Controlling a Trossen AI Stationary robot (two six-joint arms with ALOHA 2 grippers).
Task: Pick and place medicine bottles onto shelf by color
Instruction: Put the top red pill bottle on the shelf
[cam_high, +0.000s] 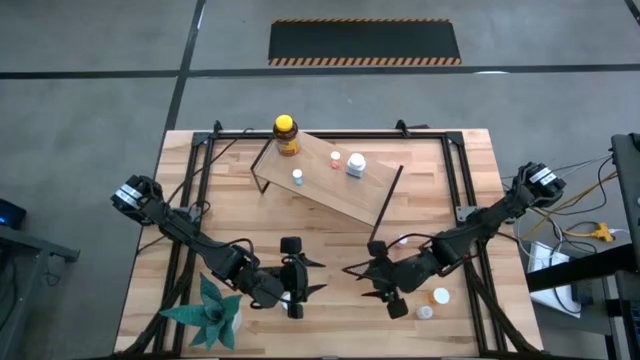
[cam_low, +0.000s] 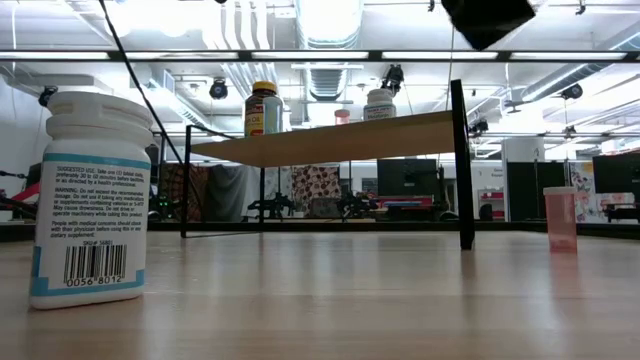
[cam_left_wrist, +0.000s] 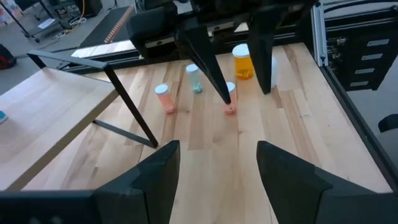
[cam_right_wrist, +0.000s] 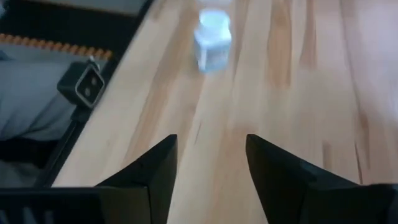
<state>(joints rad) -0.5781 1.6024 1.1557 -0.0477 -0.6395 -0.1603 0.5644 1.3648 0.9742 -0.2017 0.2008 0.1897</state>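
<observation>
Four medicine bottles up on one shelf, at least four more down on the table.

One light wooden shelf on black legs (cam_high: 345, 195) carries one amber yellow-capped bottle (cam_high: 286, 135), one white-capped (cam_high: 355, 165), one teal-capped (cam_high: 297, 176) and one pink-capped (cam_high: 335, 160). The tabletop shows one orange bottle (cam_left_wrist: 242, 62), one teal (cam_left_wrist: 194, 78) and two pinkish (cam_left_wrist: 163, 96) (cam_left_wrist: 230, 109). There is one green spiky paper plant (cam_high: 210, 312).

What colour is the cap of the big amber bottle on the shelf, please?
Yellow. The amber bottle stands at the shelf's far left corner; the high view shows the cap best.
</observation>
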